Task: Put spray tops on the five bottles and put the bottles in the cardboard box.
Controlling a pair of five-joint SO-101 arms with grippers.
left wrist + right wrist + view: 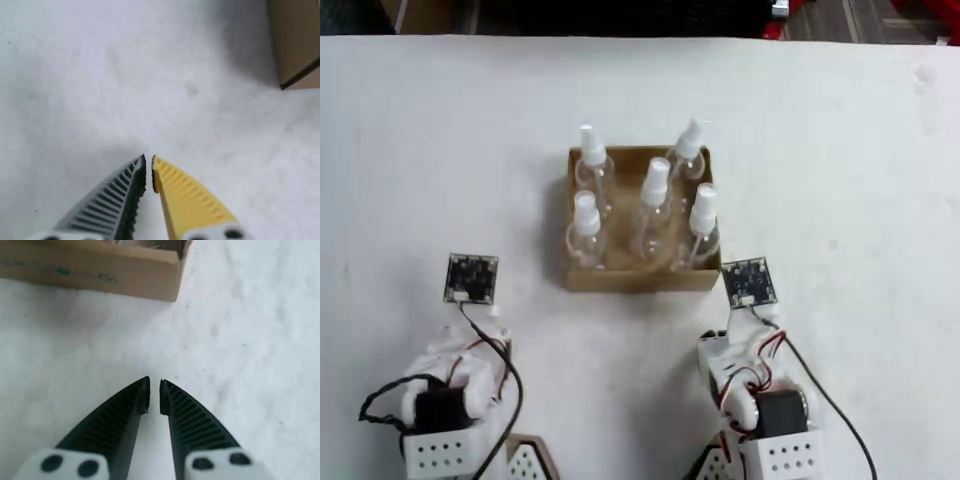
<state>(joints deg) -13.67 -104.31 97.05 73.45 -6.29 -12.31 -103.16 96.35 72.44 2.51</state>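
Note:
The cardboard box point(640, 278) sits at the middle of the table with several clear bottles standing upright in it. Each wears a white spray top, such as the ones at the back left point(592, 160) and front right point(702, 215). My left gripper point(148, 167) hangs shut and empty over bare table, near a corner of the box point(295, 45). My right gripper point(154, 390) is shut and empty too, a short way in front of the box wall point(90, 270). Both arms are folded back near the front edge, the left arm point(450, 390) and the right arm point(760, 400).
White table point(420, 150) spreads out on all sides of the box. Cables loop around both arm bases at the front edge.

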